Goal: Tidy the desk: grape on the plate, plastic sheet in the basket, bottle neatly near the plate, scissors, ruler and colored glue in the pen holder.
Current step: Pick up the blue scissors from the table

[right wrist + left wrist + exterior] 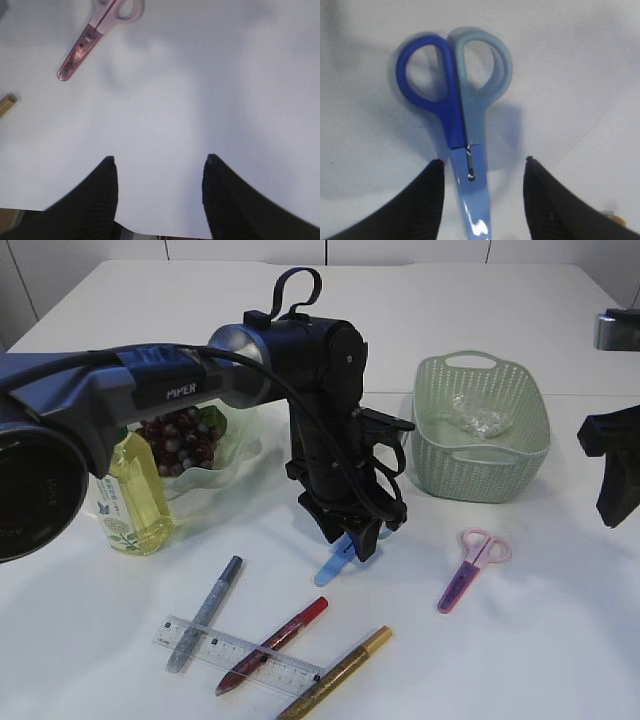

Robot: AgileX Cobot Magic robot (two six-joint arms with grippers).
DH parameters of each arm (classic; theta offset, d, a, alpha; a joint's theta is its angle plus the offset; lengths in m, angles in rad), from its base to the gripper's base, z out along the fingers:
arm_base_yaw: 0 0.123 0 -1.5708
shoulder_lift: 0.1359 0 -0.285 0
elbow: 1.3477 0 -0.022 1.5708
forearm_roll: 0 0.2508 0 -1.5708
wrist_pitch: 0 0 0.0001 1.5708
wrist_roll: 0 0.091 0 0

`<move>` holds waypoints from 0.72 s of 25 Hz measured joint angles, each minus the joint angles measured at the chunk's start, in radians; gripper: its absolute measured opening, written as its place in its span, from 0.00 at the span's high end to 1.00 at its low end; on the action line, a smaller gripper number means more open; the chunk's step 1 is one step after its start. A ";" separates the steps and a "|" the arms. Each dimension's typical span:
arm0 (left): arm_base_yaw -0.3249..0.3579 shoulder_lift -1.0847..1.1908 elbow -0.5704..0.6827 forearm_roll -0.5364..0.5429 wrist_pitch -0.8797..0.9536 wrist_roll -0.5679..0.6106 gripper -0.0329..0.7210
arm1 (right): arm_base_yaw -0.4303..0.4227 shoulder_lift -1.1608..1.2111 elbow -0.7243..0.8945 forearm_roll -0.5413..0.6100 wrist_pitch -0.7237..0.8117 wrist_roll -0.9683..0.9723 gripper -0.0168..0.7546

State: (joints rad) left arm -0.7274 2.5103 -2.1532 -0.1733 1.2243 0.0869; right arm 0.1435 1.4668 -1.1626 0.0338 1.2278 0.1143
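Left gripper (pixel 480 200) jaws released, straddling blue scissors (pixel 462 125) on desk (pixel 560 640); right gripper (pixel 160 200) jaws released over bare desk, pink scissors (pixel 95 35) nearby

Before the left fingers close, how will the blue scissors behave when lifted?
The blue scissors look rigid and flat, so probably no rolling. The smooth sheath may slip. The looped handles sit beyond the left fingers, so that end might dip.

Purple grapes (pixel 180 438) sat on a pale green plate (pixel 236 452), a yellow bottle (pixel 133 502) upright just beside it. A crumpled plastic sheet (pixel 480 418) lay in the green basket (pixel 482 472). Blue scissors (pixel 455 115) and pink scissors (pixel 472 566) lay closed on the desk (pixel 560 640). A clear ruler (pixel 235 652) lay under the red glue pen (pixel 272 645), between the silver-blue (pixel 204 612) and gold (pixel 336 674) ones.
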 joint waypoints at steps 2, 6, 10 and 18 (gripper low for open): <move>0.000 0.000 0.000 0.000 0.000 0.000 0.46 | 0.000 0.000 0.000 0.000 0.000 0.000 0.42; 0.000 0.000 0.002 0.000 -0.001 -0.012 0.46 | 0.000 0.000 0.000 0.002 0.000 0.000 0.42; 0.000 0.000 0.002 0.002 -0.001 -0.022 0.46 | 0.000 0.000 0.000 0.002 0.000 -0.002 0.42; 0.000 0.003 0.041 0.003 -0.004 -0.027 0.46 | 0.000 0.000 0.000 0.002 0.000 -0.002 0.42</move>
State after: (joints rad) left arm -0.7274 2.5129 -2.1126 -0.1704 1.2204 0.0600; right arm 0.1435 1.4668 -1.1626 0.0353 1.2278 0.1126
